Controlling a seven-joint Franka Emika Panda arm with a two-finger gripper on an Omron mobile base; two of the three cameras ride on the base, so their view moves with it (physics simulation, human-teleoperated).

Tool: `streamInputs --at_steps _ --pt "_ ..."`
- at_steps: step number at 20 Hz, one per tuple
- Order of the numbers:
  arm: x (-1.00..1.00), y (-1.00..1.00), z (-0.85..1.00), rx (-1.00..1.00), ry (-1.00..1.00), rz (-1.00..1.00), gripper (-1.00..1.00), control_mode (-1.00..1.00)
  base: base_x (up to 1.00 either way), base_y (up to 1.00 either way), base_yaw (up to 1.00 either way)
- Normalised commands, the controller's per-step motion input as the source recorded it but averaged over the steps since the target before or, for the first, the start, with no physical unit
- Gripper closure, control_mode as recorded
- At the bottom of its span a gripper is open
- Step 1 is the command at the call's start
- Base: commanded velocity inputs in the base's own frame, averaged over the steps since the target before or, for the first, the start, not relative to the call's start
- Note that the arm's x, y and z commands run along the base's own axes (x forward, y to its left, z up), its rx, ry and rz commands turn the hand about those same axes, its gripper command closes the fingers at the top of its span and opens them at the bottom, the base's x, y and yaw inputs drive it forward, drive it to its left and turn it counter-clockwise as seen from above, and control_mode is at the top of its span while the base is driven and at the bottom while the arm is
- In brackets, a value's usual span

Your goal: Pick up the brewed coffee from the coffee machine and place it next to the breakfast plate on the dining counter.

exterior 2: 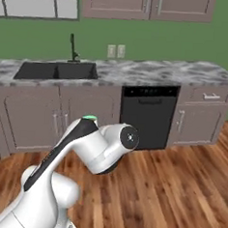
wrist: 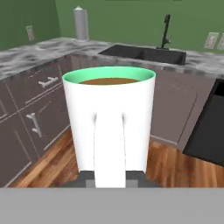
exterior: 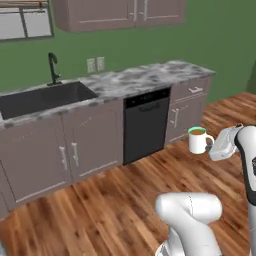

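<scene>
Gripper (wrist: pixel 109 178) clenched on the handle of the brewed coffee (exterior: pixel 198 140), held upright at centre right of the left base view, above the wood floor (exterior: pixel 100 205) and right of the black dishwasher (exterior: pixel 146 123). In the hand view, filling the centre: green rim, brown liquid. Behind, upper right, a black sink (wrist: pixel 144 54) with faucet (wrist: pixel 165 30); upper left, a paper towel roll (wrist: pixel 80 22).

No readable text, labels, brands or nos. on any surface in these views.
</scene>
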Motion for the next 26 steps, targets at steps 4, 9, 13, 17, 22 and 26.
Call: streamInputs --at_steps 4,9,13,17,22,26 --pt "0.00 0.00 0.00 0.00 0.00 0.00 1.00 1.00 0.00 0.08 -0.76" --pt "0.00 0.00 0.00 0.00 0.00 0.00 1.00 1.00 0.00 -0.01 -0.72" --pt "0.00 0.00 0.00 0.00 0.00 0.00 1.00 1.00 0.00 -0.03 -0.68" --pt "0.00 0.00 0.00 0.00 0.00 0.00 1.00 1.00 0.02 0.00 -0.64" --pt "0.00 0.00 0.00 0.00 0.00 0.00 1.00 1.00 0.23 -0.24 -0.47" --pt "0.00 0.00 0.00 0.00 0.00 0.00 1.00 1.00 0.38 0.78 -0.57"
